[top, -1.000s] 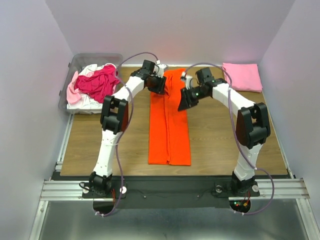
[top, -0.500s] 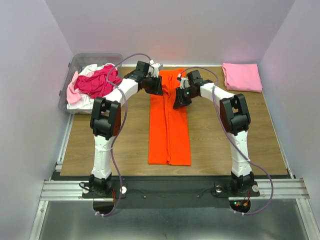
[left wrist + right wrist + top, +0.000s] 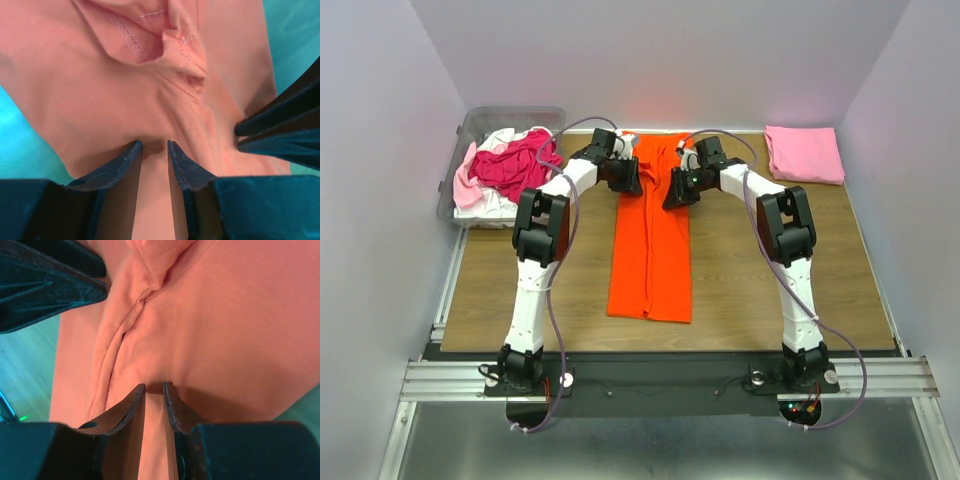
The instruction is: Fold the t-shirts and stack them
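The orange shirt (image 3: 650,250) lies as a long narrow strip down the middle of the surface, its lower end slightly skewed toward the left of the frame. Both hands sit at its upper end, close together. The left hand (image 3: 154,144) rests with parted fingers on the orange cloth, and the right hand (image 3: 154,386) rests with parted fingers on the same shirt beside it. It's hard to tell whether either hand has caught every layer.

A folded pink shirt (image 3: 804,153) rests at the upper right. The bin (image 3: 485,118) at the upper left holds a magenta shirt (image 3: 515,165) and paler ones.

Likely next step: bring the upper end down over the lower. If a layer is missed, the lengthwise fold could fall open. Uneven travel between the hands would twist the strip, and working this close, they could knock together.
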`<state>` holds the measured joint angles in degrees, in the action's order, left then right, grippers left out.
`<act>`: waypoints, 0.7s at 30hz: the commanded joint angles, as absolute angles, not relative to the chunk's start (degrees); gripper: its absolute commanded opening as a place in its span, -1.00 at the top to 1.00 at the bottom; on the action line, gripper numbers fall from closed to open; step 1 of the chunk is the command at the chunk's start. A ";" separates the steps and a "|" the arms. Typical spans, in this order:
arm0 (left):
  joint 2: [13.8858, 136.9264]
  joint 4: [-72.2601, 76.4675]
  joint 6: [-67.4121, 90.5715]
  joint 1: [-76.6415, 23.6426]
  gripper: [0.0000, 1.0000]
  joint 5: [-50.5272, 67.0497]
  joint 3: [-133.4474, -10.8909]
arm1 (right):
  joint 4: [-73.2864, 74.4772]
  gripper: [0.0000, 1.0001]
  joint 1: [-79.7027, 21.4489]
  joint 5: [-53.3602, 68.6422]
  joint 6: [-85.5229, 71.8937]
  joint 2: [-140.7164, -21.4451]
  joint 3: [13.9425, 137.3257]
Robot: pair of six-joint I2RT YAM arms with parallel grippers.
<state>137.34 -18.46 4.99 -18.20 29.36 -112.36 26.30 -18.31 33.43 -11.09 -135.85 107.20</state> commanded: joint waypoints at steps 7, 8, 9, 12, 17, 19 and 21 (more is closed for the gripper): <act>141.77 -19.25 2.37 -17.31 0.19 28.92 -119.70 | 24.70 0.46 -15.65 26.46 -10.37 -141.85 114.69; 142.12 -19.25 2.29 -17.23 0.18 29.09 -120.14 | 24.61 0.45 -15.64 26.28 -9.50 -141.94 115.05; 142.29 -19.16 2.20 -17.14 0.18 29.27 -121.02 | 24.61 0.46 -15.64 25.67 -9.14 -141.86 115.31; 143.09 -19.51 1.50 -16.96 0.13 29.36 -123.56 | 24.61 0.39 -15.64 25.66 -8.09 -140.98 116.10; 138.89 -22.14 -3.86 -15.91 -0.02 34.34 -128.14 | 24.87 -0.05 -16.26 33.82 -5.73 -133.02 114.00; 134.85 -22.33 -7.54 -15.56 -0.11 36.72 -126.57 | 25.14 -0.58 -16.96 37.96 -4.05 -128.43 110.14; 127.21 -21.98 -11.32 -15.64 -0.23 37.88 -122.11 | 26.36 -0.79 -17.49 39.63 -0.80 -121.67 107.42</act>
<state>141.75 -21.76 -3.44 -16.64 33.06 -124.33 25.71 -16.75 34.83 -6.92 -134.19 109.93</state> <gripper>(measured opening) 0.591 0.839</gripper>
